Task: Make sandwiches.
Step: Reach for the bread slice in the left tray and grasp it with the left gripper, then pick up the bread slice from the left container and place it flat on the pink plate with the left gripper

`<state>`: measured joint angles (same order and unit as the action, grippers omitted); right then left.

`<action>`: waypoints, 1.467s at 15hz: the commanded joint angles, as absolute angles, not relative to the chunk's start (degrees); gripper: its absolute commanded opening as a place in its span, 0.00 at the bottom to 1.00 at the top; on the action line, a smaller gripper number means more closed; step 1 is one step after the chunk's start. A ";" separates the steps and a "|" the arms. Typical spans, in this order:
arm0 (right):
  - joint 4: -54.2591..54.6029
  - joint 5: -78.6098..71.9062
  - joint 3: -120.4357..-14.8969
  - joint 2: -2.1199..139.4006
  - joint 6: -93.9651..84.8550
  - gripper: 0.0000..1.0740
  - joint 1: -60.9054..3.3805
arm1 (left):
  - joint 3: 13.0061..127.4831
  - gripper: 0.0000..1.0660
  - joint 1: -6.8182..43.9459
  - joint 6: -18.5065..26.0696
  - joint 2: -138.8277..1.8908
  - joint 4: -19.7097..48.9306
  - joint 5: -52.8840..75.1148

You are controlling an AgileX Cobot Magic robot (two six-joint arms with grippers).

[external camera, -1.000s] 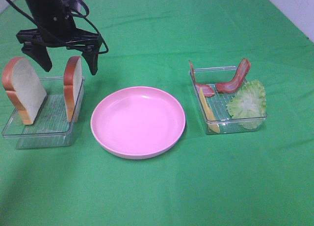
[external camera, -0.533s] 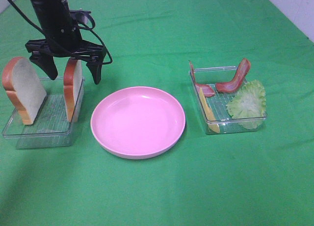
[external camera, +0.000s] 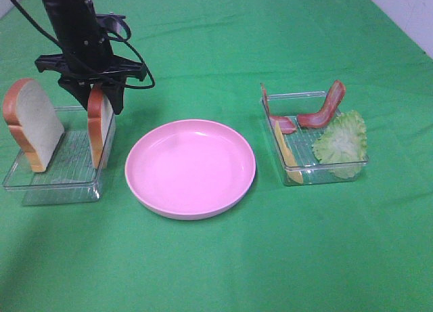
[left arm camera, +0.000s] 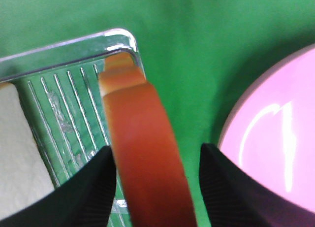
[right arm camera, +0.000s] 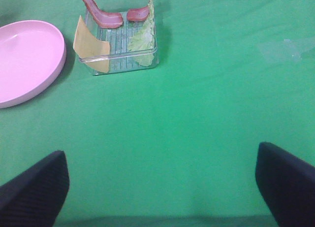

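Note:
Two white bread slices with orange-brown crust stand on edge in a clear tray [external camera: 54, 187] at the left. My left gripper [external camera: 99, 102] has come down over the right slice [external camera: 100, 129], one finger on each face, shut on it. In the left wrist view the crust [left arm camera: 145, 148] fills the space between the dark fingers [left arm camera: 93, 187], and the other slice [left arm camera: 17, 158] shows at the edge. The second slice [external camera: 32, 126] leans at the tray's left end. My right gripper [right arm camera: 162, 197] is open over bare cloth and does not show in the exterior high view.
A pink round plate [external camera: 190, 166] sits in the middle on the green cloth. To its right, a clear tray [external camera: 314, 175] holds two bacon strips [external camera: 325, 107], a yellow cheese square [external camera: 287, 155] and a lettuce leaf [external camera: 342, 143].
My left gripper dropped from above the tray onto the right bread slice, and its fingers closed from wide apart onto the slice's two faces. Nothing else moved.

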<state>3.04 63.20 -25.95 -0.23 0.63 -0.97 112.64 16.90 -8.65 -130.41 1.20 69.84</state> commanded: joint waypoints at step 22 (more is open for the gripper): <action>3.09 63.14 -25.90 -2.06 0.00 0.92 -0.80 | 112.70 0.00 17.02 -8.71 -127.02 0.00 75.75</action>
